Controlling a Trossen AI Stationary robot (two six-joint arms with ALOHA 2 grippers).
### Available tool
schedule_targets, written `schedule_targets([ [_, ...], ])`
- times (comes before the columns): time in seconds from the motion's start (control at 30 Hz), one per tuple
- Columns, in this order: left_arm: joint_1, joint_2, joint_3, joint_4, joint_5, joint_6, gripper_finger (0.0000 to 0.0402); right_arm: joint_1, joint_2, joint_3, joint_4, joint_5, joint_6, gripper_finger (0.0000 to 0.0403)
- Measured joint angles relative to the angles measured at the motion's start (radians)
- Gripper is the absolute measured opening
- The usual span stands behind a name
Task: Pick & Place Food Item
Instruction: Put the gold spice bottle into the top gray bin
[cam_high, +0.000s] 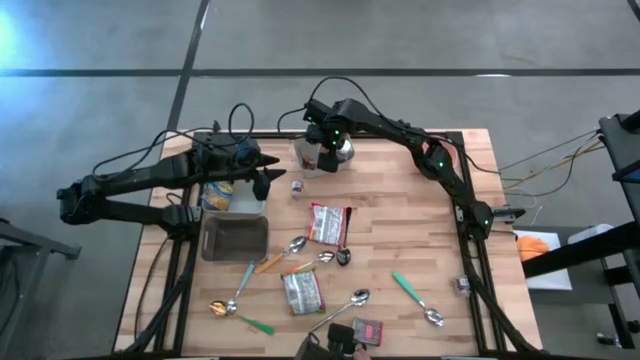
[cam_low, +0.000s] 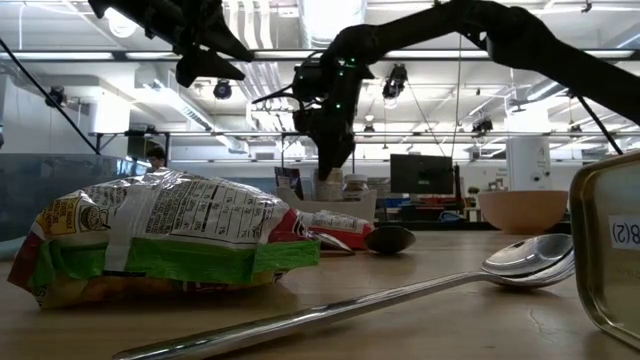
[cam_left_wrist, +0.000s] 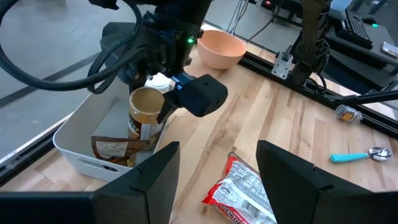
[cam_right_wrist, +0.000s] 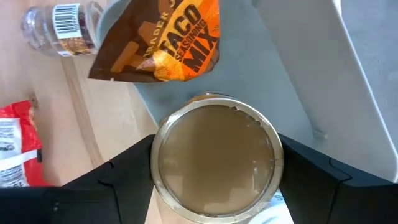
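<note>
A round tin can (cam_right_wrist: 216, 162) with a brown top is between the fingers of my right gripper (cam_right_wrist: 214, 171), which is shut on it at the table's far middle (cam_high: 325, 150). The can hangs upright inside the white bin (cam_left_wrist: 74, 134), beside a brown taco-mix packet (cam_left_wrist: 115, 149) that lies in the bin. Whether the can's bottom touches the bin's floor is hidden behind the packet. My left gripper (cam_left_wrist: 217, 180) stands open above the table's left part (cam_high: 272, 180), with nothing between its fingers. My right gripper pinches the can's round side wall (cam_right_wrist: 155, 155) just below its top rim, one finger (cam_right_wrist: 124, 177) on each opposite side. The fingers come from above, pointing steeply down. The can stays upright, its top level, lowered within the bin's walls.
A small barcoded bottle (cam_right_wrist: 59, 28) lies on the wood by the bin. Red-and-white snack bags (cam_high: 328, 222) (cam_high: 302, 292), spoons (cam_high: 352, 300) and a dark tray (cam_high: 235, 238) cover the table's middle and near part. A peach bowl (cam_left_wrist: 219, 46) stands beyond the bin.
</note>
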Motion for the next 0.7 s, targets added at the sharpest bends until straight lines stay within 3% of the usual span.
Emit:
schedule_targets([
  [0.13,0.000,0.000,0.000,0.000,0.000,0.000,0.0219,0.000,0.000,0.000,-0.001,-0.005,0.009,0.0279],
  [0.37,0.000,0.000,0.000,-0.001,0.000,0.000,0.0219,0.000,0.000,0.000,-0.001,-0.006,0.046,0.0344],
  [0.7,0.000,0.000,0.000,-0.001,0.000,0.000,0.0219,0.002,-0.001,-0.001,0.004,0.038,0.047,0.0355],
])
